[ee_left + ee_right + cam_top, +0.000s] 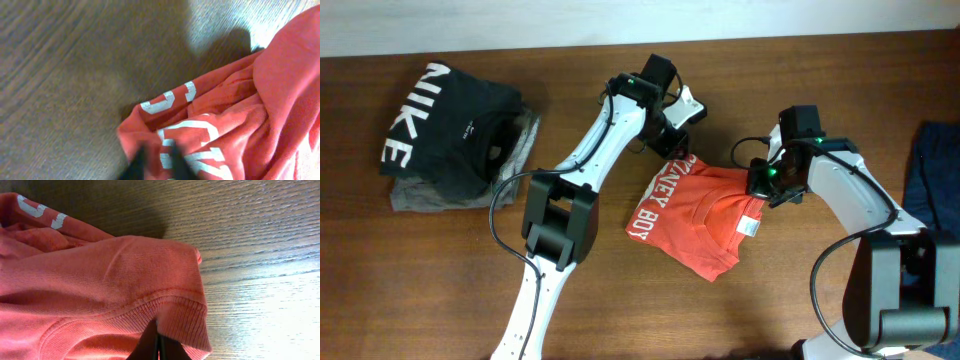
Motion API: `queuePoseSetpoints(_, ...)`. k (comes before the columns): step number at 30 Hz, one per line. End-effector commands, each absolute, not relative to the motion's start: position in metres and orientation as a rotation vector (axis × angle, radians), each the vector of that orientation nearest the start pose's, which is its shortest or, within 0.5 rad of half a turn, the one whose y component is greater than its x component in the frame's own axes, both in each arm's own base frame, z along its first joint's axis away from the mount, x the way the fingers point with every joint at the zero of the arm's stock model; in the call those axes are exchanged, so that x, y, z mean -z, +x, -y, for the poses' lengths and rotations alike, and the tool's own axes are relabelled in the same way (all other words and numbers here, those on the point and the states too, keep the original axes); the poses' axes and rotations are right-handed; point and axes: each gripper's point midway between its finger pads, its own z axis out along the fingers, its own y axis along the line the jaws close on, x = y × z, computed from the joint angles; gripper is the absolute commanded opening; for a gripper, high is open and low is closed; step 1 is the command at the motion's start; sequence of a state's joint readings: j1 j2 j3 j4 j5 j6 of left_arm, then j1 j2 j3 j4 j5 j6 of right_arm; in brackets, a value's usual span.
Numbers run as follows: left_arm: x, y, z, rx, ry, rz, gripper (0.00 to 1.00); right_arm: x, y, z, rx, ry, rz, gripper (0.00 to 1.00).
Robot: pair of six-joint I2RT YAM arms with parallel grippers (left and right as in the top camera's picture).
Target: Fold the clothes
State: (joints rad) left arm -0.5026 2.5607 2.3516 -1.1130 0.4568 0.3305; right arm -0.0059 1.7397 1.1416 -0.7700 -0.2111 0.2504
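The red-orange cotton T-shirt (705, 225) with white lettering lies crumpled at the middle of the brown wooden table (440, 290). The left gripper (157, 167) is closing on its lettered far edge; the right gripper (158, 349) clamps its ribbed collar.

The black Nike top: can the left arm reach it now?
Probably, but not straight away. Nothing stands between the left gripper and the black Nike top, yet that gripper is closing on the red T-shirt.
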Motion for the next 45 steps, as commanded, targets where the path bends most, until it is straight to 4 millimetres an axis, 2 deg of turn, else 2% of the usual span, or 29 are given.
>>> queuePoseSetpoints(1, -0.049, 0.453, 0.330, 0.694, 1.194, -2.565, 0.00, -0.064, 0.356, -0.032, -0.349, 0.326, -2.881, 0.04)
queuePoseSetpoints(4, -0.047, 0.471, 0.316, 0.611, 1.048, -2.623, 0.00, -0.063, 0.354, -0.029, -0.326, 0.331, -2.890, 0.04)
queuePoseSetpoints(6, -0.048, 0.478, 0.310, 0.619, 0.999, -2.631, 0.00, -0.063, 0.353, -0.029, -0.324, 0.307, -2.895, 0.04)
queuePoseSetpoints(11, -0.051, 0.481, 0.303, 0.687, 0.967, -2.632, 0.00, -0.063, 0.352, -0.029, -0.322, 0.297, -2.898, 0.04)
queuePoseSetpoints(12, -0.054, 0.478, 0.306, 0.744, 0.969, -2.626, 0.06, -0.063, 0.352, -0.029, -0.322, 0.297, -2.898, 0.04)
queuePoseSetpoints(14, -0.062, 0.466, 0.317, 0.901, 0.980, -2.608, 0.35, -0.063, 0.352, -0.029, -0.322, 0.297, -2.899, 0.04)
queuePoseSetpoints(15, -0.066, 0.460, 0.322, 0.970, 0.983, -2.600, 0.45, -0.063, 0.352, -0.029, -0.322, 0.297, -2.899, 0.04)
queuePoseSetpoints(16, -0.070, 0.456, 0.325, 1.025, 0.985, -2.592, 0.50, -0.063, 0.352, -0.029, -0.322, 0.297, -2.899, 0.04)
queuePoseSetpoints(19, -0.071, 0.448, 0.330, 1.064, 1.004, -2.590, 0.53, -0.063, 0.352, -0.029, -0.322, 0.297, -2.899, 0.04)
queuePoseSetpoints(22, -0.066, 0.438, 0.334, 1.056, 1.086, -2.582, 0.52, -0.063, 0.352, -0.029, -0.321, 0.297, -2.898, 0.04)
queuePoseSetpoints(24, -0.055, 0.434, 0.333, 0.995, 1.104, -2.622, 0.52, -0.063, 0.352, -0.029, -0.321, 0.297, -2.898, 0.04)
queuePoseSetpoints(26, -0.043, 0.433, 0.331, 0.922, 1.118, -2.659, 0.48, -0.063, 0.352, -0.029, -0.321, 0.297, -2.898, 0.04)
queuePoseSetpoints(28, -0.036, 0.430, 0.332, 0.915, 1.128, -2.675, 0.47, -0.063, 0.352, -0.029, -0.321, 0.297, -2.898, 0.04)
queuePoseSetpoints(30, -0.034, 0.429, 0.334, 0.915, 1.133, -2.677, 0.38, -0.063, 0.352, -0.029, -0.321, 0.297, -2.898, 0.04)
queuePoseSetpoints(33, -0.035, 0.432, 0.335, 0.911, 1.133, -2.661, 0.04, -0.062, 0.352, -0.029, -0.319, 0.297, -2.898, 0.04)
queuePoseSetpoints(34, -0.035, 0.434, 0.335, 0.907, 1.130, -2.655, 0.00, -0.062, 0.352, -0.028, -0.314, 0.298, -2.898, 0.04)
queuePoseSetpoints(38, -0.037, 0.450, 0.325, 0.903, 1.046, -2.656, 0.00, -0.062, 0.350, -0.027, -0.305, 0.301, -2.907, 0.04)
queuePoseSetpoints(41, -0.040, 0.466, 0.310, 0.907, 0.916, -2.686, 0.00, -0.061, 0.348, -0.027, -0.303, 0.279, -2.918, 0.04)
queuePoseSetpoints(45, -0.043, 0.481, 0.288, 0.947, 0.827, -2.690, 0.00, -0.061, 0.346, -0.027, -0.297, 0.232, -2.928, 0.04)
